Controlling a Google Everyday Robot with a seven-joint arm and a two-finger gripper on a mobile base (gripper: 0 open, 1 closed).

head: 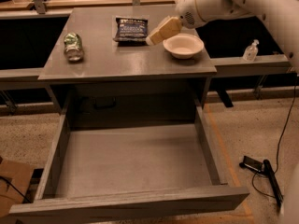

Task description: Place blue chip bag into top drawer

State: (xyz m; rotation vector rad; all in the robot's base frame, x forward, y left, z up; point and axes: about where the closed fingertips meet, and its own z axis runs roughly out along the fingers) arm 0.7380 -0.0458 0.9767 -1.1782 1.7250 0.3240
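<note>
The can lay at the left of the cabinet top. The bag lay flat at the back middle of that top, outside the drawer, which stood pulled open below. The gripper hung just right of the bag, near its corner. Whether it was open could not be told. A bowl sat just right of it.

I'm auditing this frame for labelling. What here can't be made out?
All in the camera view:
End effector, by the right edge of the blue chip bag: contact with the bag unclear from this angle.
Lettering on the bag: too small to read.
Top drawer: front face cut off by the bottom edge.
</note>
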